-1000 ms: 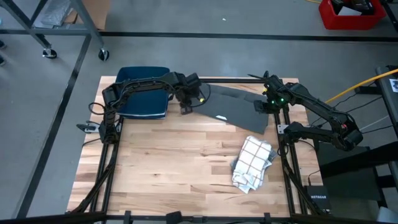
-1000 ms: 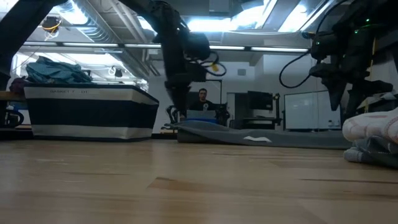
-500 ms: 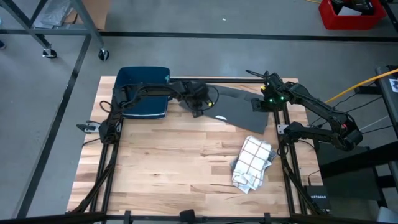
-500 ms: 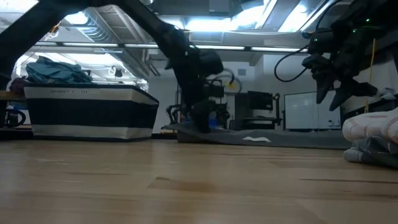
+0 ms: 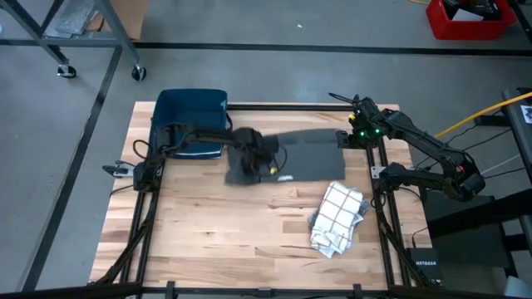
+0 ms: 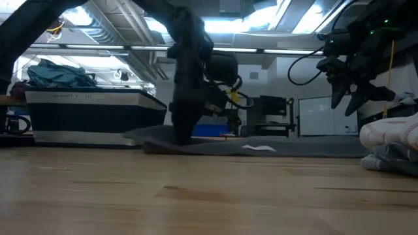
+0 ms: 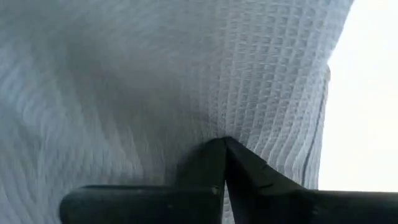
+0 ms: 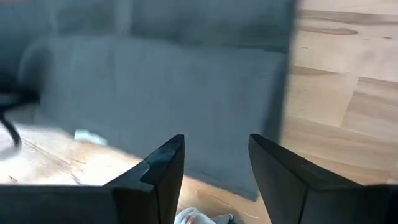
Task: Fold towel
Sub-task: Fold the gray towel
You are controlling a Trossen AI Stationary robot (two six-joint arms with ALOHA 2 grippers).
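Pinching the dark towel near its 9 o'clock edge, the left gripper sits clamped at table centre; the right gripper hovers parted above the towel's 3 o'clock end.

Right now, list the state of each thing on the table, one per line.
Grey towel: lying flat, one end pinched and dragged.
Left pincer: shut on the grey towel.
Right pincer: open, raised over the towel's far edge.
Checked towel: folded, untouched.
Blue bin: upright at the table's far left corner.
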